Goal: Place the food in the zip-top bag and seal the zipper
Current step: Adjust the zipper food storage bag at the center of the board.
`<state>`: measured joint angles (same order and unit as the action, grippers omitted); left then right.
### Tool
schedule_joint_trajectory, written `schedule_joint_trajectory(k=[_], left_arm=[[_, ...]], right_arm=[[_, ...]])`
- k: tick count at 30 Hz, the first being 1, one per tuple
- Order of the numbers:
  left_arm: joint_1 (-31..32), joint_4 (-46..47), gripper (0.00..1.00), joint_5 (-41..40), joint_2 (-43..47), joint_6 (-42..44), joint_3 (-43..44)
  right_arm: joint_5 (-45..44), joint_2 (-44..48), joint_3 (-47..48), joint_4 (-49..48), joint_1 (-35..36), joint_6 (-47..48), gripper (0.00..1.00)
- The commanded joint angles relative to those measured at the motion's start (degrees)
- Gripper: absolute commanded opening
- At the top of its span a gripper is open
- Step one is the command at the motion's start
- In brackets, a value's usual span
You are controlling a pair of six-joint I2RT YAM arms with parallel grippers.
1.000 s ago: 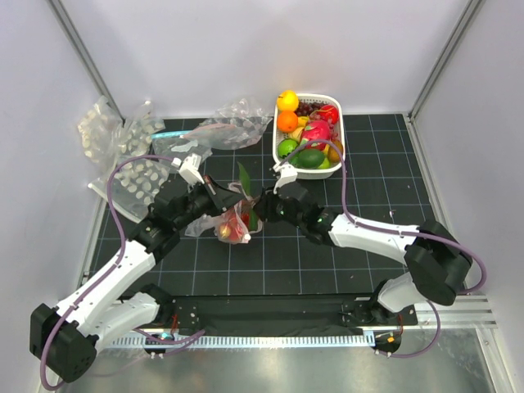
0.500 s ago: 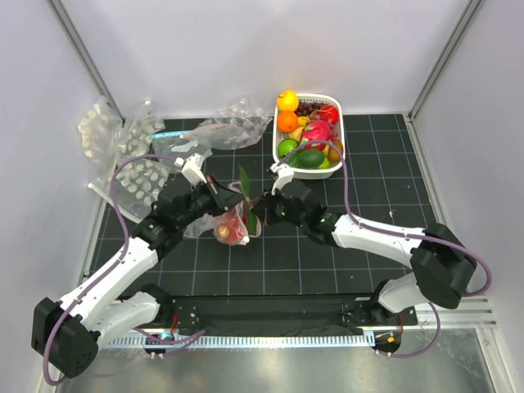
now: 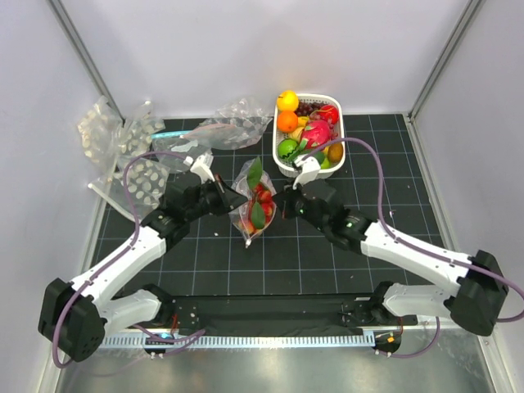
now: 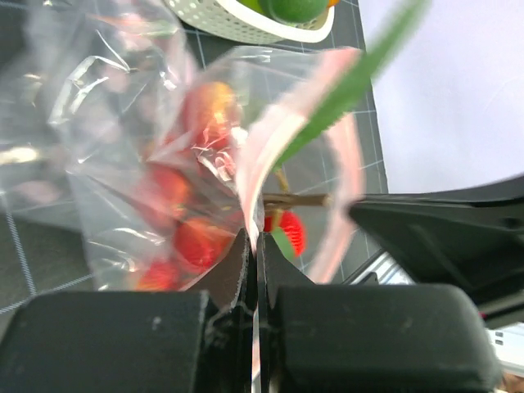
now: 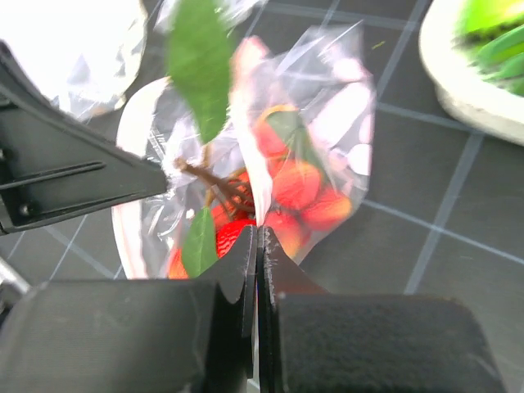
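Note:
The clear zip-top bag (image 3: 252, 219) hangs between my two grippers over the middle of the mat. A bunch of red lychees (image 3: 262, 197) lies inside it, and a green leaf (image 3: 255, 173) sticks out of the mouth. My left gripper (image 3: 232, 199) is shut on the pinkish zipper strip (image 4: 278, 135) at the bag's left side. My right gripper (image 3: 279, 205) is shut on the strip (image 5: 250, 143) at the right side. The mouth stays open between them. The lychees show in both wrist views (image 4: 192, 241) (image 5: 299, 184). The pink dragon fruit (image 3: 318, 131) lies in the basket.
A white basket (image 3: 341, 115) of toy fruits stands at the back, just beyond the right gripper. Dotted clear bags (image 3: 135, 182) lie at the left edge, and crumpled plain bags (image 3: 233, 123) lie at the back. Cage walls close in on both sides.
The right gripper has risen and moved a little back and to the right. The bag now hangs taller, with the lychees deeper inside it.

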<state>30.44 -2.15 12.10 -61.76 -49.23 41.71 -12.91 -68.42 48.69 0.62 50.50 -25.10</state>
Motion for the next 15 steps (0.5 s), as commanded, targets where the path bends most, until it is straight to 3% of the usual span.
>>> schedule_joint_trajectory(k=[1,9,12,15], left_arm=[[-0.29,-2.59,0.00,-2.34,0.58,2.82,3.72],[-0.20,-5.23,0.00,-5.85,4.00,4.41,3.90],[-0.20,-5.23,0.00,-7.79,5.76,4.50,3.38],[-0.20,-3.83,0.00,-8.23,7.00,3.88,2.15]], right_arm=[[-9.22,4.44,3.78,3.94,0.04,2.51,0.01],[-11.00,0.15,6.68,7.81,0.04,2.43,0.02],[-9.95,-1.97,7.30,8.08,0.04,2.08,0.10],[-7.15,-4.34,7.21,6.42,0.04,1.46,0.28]])
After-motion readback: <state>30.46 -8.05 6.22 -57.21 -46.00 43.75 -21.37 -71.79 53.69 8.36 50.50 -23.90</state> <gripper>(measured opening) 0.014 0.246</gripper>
